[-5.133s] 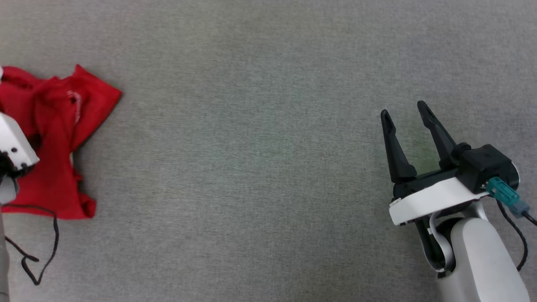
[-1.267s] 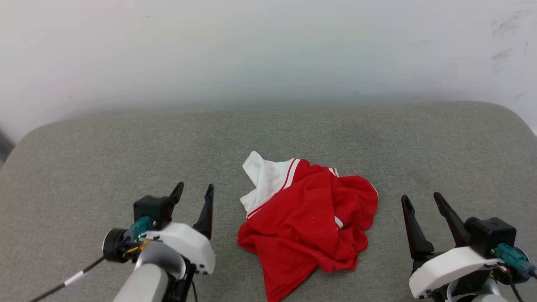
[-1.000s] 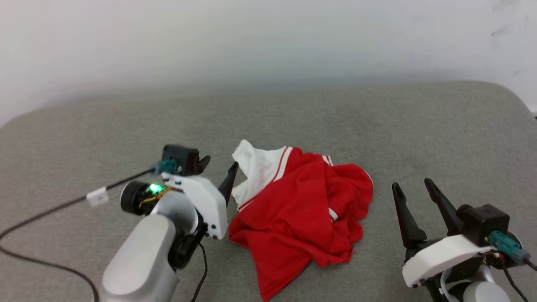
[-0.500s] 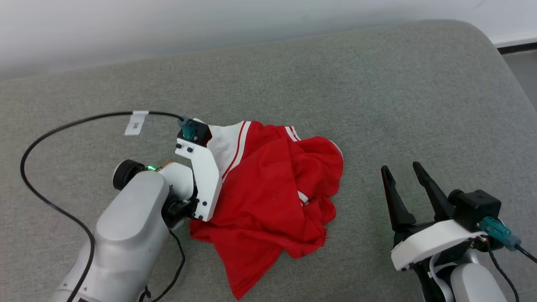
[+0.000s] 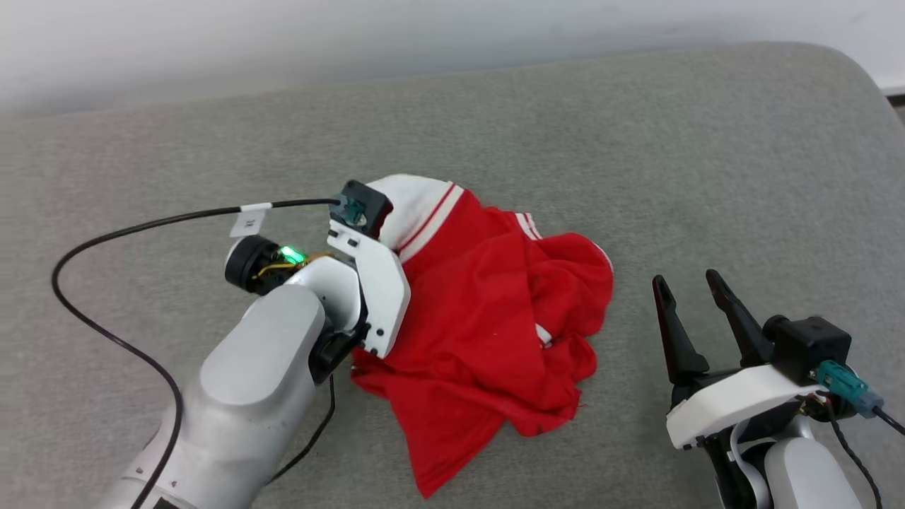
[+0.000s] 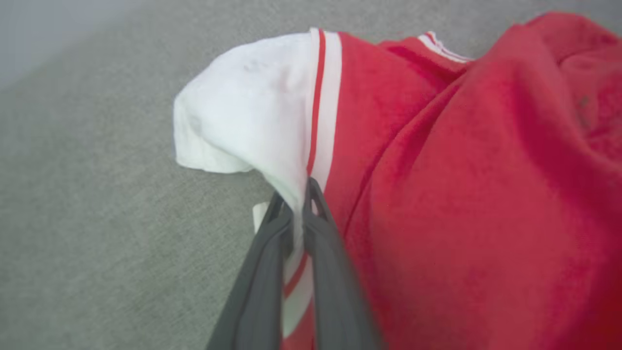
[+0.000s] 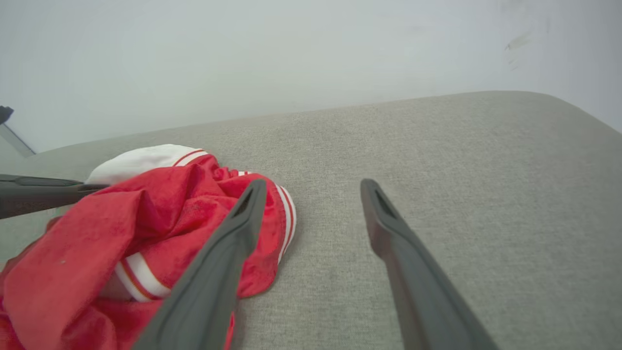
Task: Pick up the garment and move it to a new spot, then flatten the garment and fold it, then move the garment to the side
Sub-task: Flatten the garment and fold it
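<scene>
While the garment [image 5: 495,332] lies crumpled in a loose red heap near the middle of the grey cushioned surface [image 5: 672,141], none of the shaping work looks done: it is neither flattened nor folded, and the printed front is hidden in the folds. Judging from this, the task is past its start, with the garment already moved to a new spot, a later grasp just made and the spreading, folding and setting aside all left to do.

The left gripper [image 6: 293,192] reaches in from the heap's left edge. Its two dark fingers are pinched together on the cloth, where the white sleeve [image 6: 243,97] meets the red-and-white striped trim. The sleeve is drawn up slightly into a peak above the fingertips, while the rest of the shirt rests on the cushion.

The right gripper [image 5: 684,280] waits just to the right of the heap, apart from it, fingers spread wide and holding nothing.
</scene>
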Available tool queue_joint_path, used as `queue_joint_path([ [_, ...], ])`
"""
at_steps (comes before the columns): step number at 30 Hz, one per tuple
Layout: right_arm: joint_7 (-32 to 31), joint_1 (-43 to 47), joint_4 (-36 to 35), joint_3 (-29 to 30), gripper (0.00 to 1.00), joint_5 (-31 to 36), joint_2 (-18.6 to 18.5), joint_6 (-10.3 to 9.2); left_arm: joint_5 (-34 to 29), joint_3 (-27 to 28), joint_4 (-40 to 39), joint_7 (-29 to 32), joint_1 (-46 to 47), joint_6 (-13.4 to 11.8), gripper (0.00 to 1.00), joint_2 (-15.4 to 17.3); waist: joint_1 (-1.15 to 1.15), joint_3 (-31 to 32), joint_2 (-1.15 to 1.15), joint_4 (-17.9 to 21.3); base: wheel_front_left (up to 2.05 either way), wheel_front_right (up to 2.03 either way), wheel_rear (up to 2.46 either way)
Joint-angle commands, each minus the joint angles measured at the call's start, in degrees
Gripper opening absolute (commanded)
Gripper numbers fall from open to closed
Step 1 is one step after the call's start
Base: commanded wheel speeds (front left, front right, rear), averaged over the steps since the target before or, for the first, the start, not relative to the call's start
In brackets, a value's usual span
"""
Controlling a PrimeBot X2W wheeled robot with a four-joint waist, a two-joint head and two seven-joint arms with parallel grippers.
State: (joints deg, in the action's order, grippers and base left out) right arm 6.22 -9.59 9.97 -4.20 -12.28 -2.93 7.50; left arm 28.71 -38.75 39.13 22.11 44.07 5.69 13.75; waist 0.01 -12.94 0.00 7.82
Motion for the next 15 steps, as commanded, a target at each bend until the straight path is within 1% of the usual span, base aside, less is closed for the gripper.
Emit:
queue_joint_path([
  [1,-0.06,0.05,-0.34,0.17,1.0,0.17,0.04,-0.02,-0.17,0.28,-1.01,-1.95,0.52,-0.12,0.0,-0.08,-0.01,1.15,0.0,-1.78,0.0,0.0,0.0],
  [3,-0.58,0.53,-0.72,0.57,1.0,0.69,0.04,-0.02,-0.7,1.0,-2.97,-5.7,-0.03,-1.05,0.0,0.37,-0.01,1.89,0.0,-3.05,0.0,0.0,0.0],
  [5,-1.01,1.03,-1.17,1.0,1.0,0.82,0.04,-0.02,-0.7,1.94,-5.18,-8.22,-1.79,-2.6,0.0,1.45,-0.01,2.57,0.0,-4.14,0.0,0.0,0.0],
  [9,-1.77,1.84,-2.01,1.95,1.0,1.13,0.04,-0.02,0.15,4.2,-10.96,-10.17,-7.43,-6.64,0.0,4.2,-0.01,3.61,0.0,-5.63,0.0,0.0,0.0],
  [13,-2.29,2.87,-2.87,2.59,1.0,1.17,0.05,-0.02,2.34,7.48,-17.43,-8.6,-17.21,-12.82,0.0,8.29,-0.01,4.32,0.0,-6.3,0.0,0.0,0.0],
  [15,-2.56,3.2,-3.3,2.93,1.0,1.25,0.03,-0.02,4.38,9.21,-20.54,-7.26,-22.89,-15.96,0.0,9.35,-0.01,4.44,0.0,-6.48,0.0,0.0,0.0],
])
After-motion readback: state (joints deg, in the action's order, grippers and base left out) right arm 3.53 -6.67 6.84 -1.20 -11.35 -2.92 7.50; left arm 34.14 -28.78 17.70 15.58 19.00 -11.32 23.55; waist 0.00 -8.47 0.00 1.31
